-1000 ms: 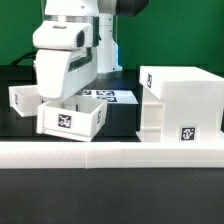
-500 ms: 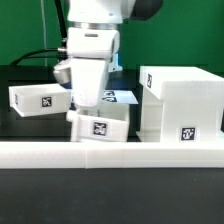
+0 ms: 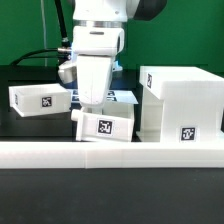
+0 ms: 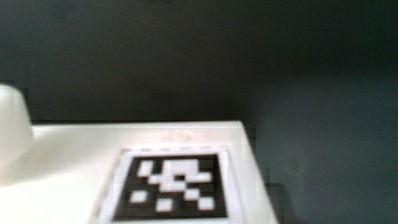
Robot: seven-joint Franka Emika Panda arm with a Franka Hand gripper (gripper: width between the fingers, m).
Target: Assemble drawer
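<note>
The tool (image 3: 92, 104) reaches down onto the small tray (image 3: 103, 127), but its fingers are hidden, so I cannot tell how far they are closed. The tray sits tilted just beside the housing (image 3: 180, 98), behind the rail (image 3: 110, 152). If it is pushed on askew it could jam against the housing's edge, or slip from a weak hold.

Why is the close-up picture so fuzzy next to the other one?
Wrist view: the tag and white surface around it are soft, out of focus, probably too near the lens, against a dim background. Exterior view: sharper and evenly lit, the tray and housing tags crisp.
</note>
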